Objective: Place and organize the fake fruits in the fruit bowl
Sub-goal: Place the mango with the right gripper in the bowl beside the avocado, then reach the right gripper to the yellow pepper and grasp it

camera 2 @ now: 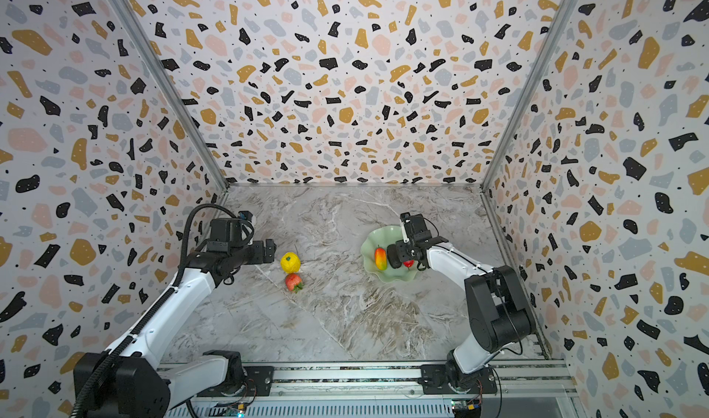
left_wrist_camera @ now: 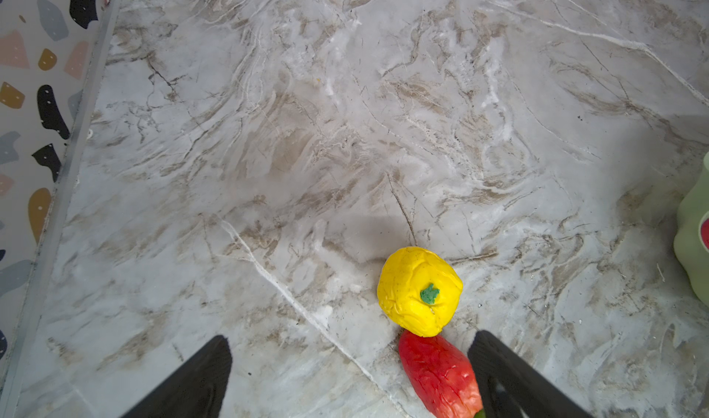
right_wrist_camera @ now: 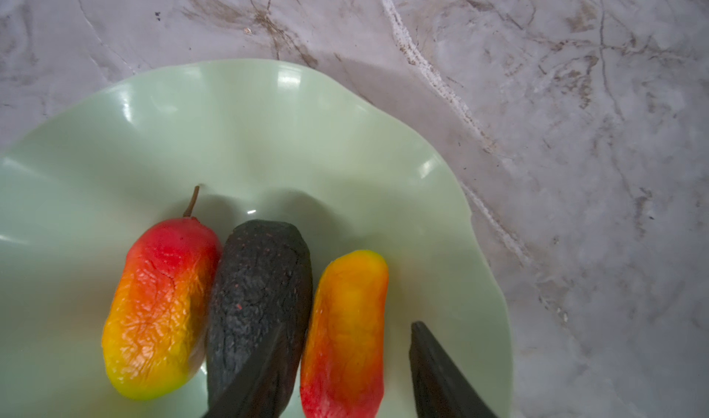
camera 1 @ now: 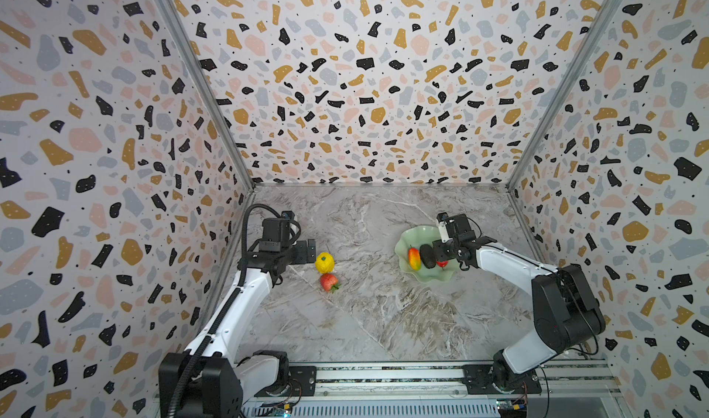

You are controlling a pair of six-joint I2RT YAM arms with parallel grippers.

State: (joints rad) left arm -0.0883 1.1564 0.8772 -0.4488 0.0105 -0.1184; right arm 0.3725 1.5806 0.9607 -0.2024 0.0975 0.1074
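Over pale mint-green wavy-rimmed plastic bowl (right_wrist_camera: 268, 128): right gripper (right_wrist_camera: 349, 328), jaws spread, straddling an elongated red-yellow plastic fruit (right_wrist_camera: 347, 281) that lies on the bowl floor. Gap on one side, so no pinch. Right beside it, dark brown-black oval fruit (right_wrist_camera: 261, 281), then a second red-yellow fruit (right_wrist_camera: 161, 301), all lengthwise in a row. Likely step: letting go and clearing out. Best lifted straight up, jaws kept wide, to avoid dragging the row or nudging the shallow rim. Out on grey marble tabletop (left_wrist_camera: 345, 128): round yellow plastic fruit (left_wrist_camera: 418, 289) touching red strawberry-like fruit (left_wrist_camera: 437, 374). Near them, left gripper (left_wrist_camera: 351, 337), spread, empty.
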